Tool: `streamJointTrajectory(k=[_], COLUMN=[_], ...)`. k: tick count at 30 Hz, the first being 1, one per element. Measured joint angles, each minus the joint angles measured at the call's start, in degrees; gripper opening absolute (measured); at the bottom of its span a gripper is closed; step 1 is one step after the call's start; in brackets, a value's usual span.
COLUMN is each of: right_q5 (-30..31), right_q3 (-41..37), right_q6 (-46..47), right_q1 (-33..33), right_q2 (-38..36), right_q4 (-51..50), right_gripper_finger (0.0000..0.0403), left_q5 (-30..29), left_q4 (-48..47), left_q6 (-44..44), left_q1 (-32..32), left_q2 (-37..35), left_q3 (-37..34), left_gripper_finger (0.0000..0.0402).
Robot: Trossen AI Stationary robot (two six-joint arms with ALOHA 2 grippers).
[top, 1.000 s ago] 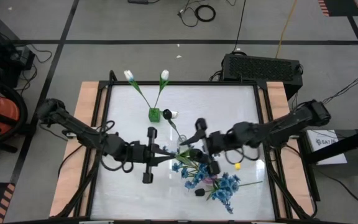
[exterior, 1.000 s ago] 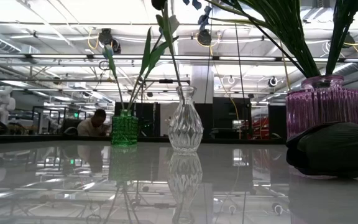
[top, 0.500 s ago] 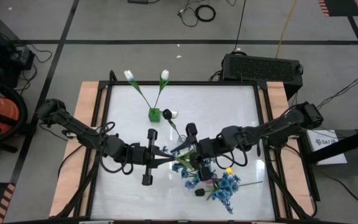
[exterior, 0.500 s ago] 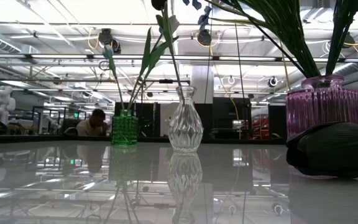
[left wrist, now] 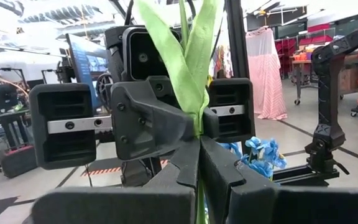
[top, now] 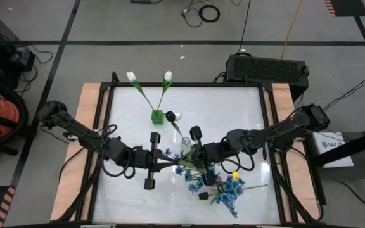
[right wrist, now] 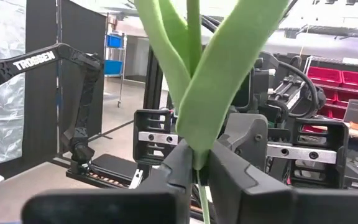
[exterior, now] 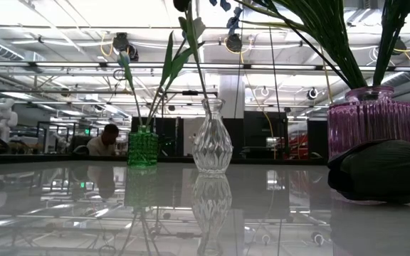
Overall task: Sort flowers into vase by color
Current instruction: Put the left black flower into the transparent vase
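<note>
Stem (left wrist: 199, 124) pinched at once by left hand (top: 168, 156) and right hand (top: 198, 154), just beside clear vase (top: 186, 146) above tabletop (top: 233, 114). In both wrist views, upright between the pressed fingers, leaves rising; bloom cut off, colour unknowable.

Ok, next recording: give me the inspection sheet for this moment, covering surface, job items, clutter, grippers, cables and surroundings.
Surface: white glossy table with wooden side rails.
Job's things: two white tulips in the green vase; clear vase mid-table; blue sprays by the purple vase; one green stem held above the table between both arms.
Clutter: a dark tulip bud lying near the purple vase.
Grippers: left gripper and right gripper both shut on the green stem, facing each other.
Cables: loose cables on the floor beyond the table.
Surroundings: black box behind the table; a person seated far off.
</note>
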Motion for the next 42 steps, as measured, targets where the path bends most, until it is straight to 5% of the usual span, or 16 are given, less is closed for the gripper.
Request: streamJointTrajectory(k=[7,13,21,32,42], right_q5=[0.07,-0.21,0.23,6.2,-0.81], right_q3=[-0.02,-0.02,-0.11,-0.01,-7.53], right_q6=[-0.56,-0.52,-1.22,-1.42,8.68], right_q1=[-0.01,0.06,-0.11,-9.18,-22.29], right_q2=[-0.26,-0.37,-4.15,-16.94,-17.39], right_q4=[-0.21,0.01,-4.41,-21.79,-21.15], right_gripper_finger=[0.0021,0.002,0.002,0.002,0.002], left_q5=[-0.87,-2.57,-19.33,-35.81,-37.57], left_q4=[-0.05,-0.45,-5.25,-19.27,-22.05], left_q6=[-2.07,-4.64,-1.03,-3.56,-4.56], left_q1=[-0.11,-1.05,-7.18,-16.96,-17.55], left_q2=[-0.02,-0.37,-5.13,-9.94,-9.99], left_q3=[0.0,-0.02,-0.02,-0.02,-0.07], left_gripper_finger=[0.0019,0.0105,0.0205,0.0209,0.0209])
